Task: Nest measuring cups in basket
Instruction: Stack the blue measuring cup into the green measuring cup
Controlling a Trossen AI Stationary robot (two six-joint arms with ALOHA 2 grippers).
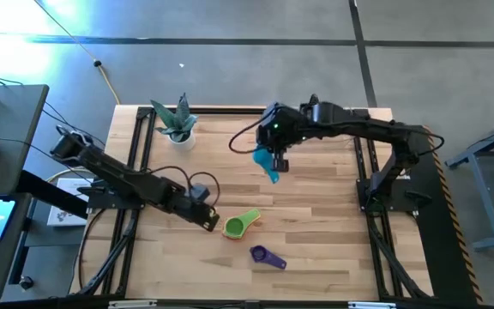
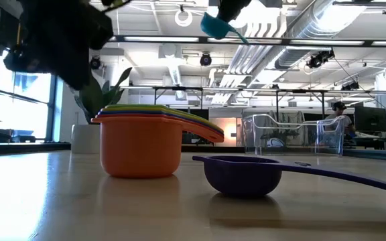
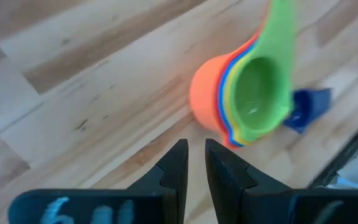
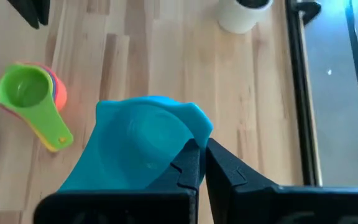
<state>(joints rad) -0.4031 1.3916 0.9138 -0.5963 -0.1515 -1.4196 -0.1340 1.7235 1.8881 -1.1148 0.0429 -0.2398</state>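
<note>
The right hand [image 1: 274, 163] is closed on the teal cup [image 1: 268, 166], raised above the counter [image 1: 316, 223] middle. The left hand [image 1: 210, 221], fingers slightly parted and empty, sits just beside the nested stack [image 1: 238, 225]. The purple cup [image 1: 266, 255] lies near the front edge.

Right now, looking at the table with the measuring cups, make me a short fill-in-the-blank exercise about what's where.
1. The right gripper holds the ____ cup above the table.
2. The top cup of the nested stack is ____.
3. The cup lying alone on the wood, apart from the stack, is ____.
4. The left gripper sits beside the stack, holding ____.

Missing words: teal; green; purple; nothing
</note>
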